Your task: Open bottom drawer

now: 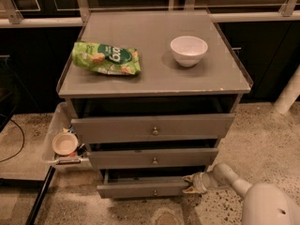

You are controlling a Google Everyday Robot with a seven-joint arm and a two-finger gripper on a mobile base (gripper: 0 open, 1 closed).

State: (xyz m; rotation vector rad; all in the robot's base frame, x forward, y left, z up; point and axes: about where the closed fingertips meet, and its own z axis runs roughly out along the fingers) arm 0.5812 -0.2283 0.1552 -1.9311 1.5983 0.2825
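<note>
The bottom drawer (126, 190), the slimmest of the three grey fronts, sits lowest in the bench (159, 81), just above the speckled floor (262, 139). It is drawn out a little, and a dark slot shows behind its front. What lies inside cannot be seen. The middle drawer (122, 158) and the top drawer (117, 127) also show dark gaps above them, and their insides are hidden too.

The gripper (193, 183) is at the right end of the bottom drawer's front, touching it or very nearly so (which of the two I cannot tell). Whether it is wide or narrow I cannot tell either. The white arm (234, 182) comes from the near right and is cut off by the picture's edge.

On the bench top a white bowl (188, 50) stands to the right and a green snack bag (107, 58) lies to the left, well apart. The bag carries white letters, which I cannot read with certainty.

A clear side tray (50, 139) at the left of the bench holds a small round dish (64, 143) and some dark small things, hard to make out.
</note>
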